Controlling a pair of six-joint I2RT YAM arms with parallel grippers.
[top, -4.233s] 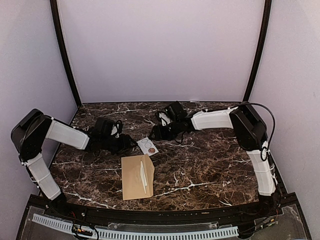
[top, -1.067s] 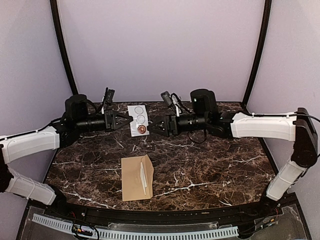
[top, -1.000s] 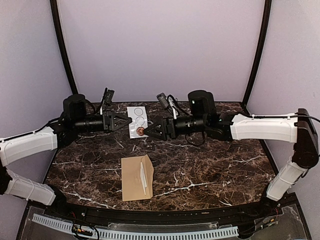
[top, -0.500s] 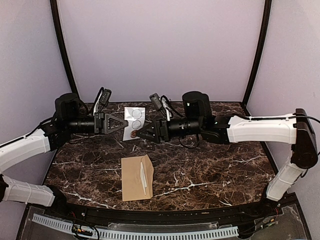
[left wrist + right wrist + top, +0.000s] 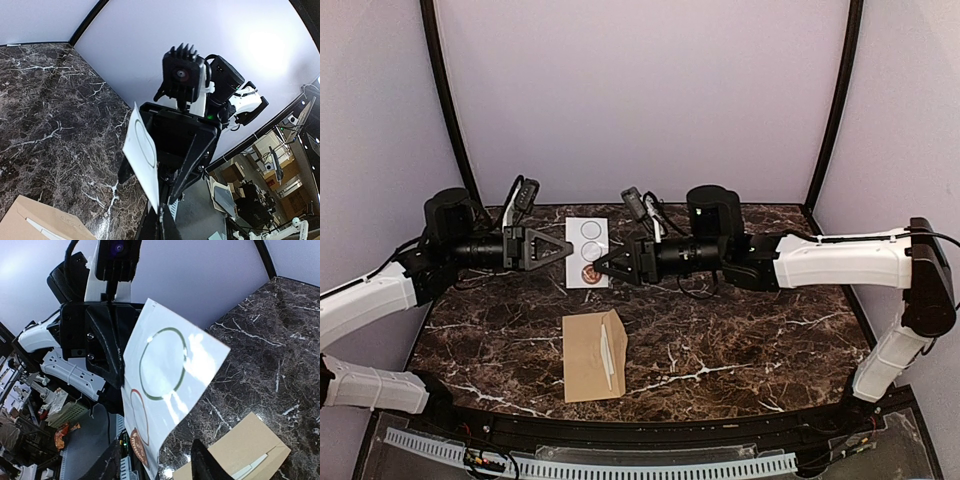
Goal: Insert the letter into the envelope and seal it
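The tan envelope [image 5: 595,352] lies flat on the marble near the front, flap open, its white strip [image 5: 607,352] showing; its corner also shows in the wrist views [image 5: 35,225] [image 5: 245,445]. The letter is hidden. Above the table's back, my left gripper [image 5: 568,250] [image 5: 161,215] is shut on one edge of a white sticker card with circles [image 5: 588,243] [image 5: 142,150] [image 5: 165,375]. My right gripper [image 5: 601,265] [image 5: 157,465] faces it from the right. Its jaws stand apart around the card's lower corner, by the brown sticker [image 5: 137,445].
The dark marble table [image 5: 740,320] is closed in by lilac walls and two black corner posts [image 5: 445,100]. Both arms stretch across the back half, well above the table. A perforated white rail [image 5: 620,465] runs along the near edge.
The card, which lay on the table beside the envelope, now hangs in my left gripper. In the last second both grippers drifted left and the right jaws narrowed round the card's sticker end.
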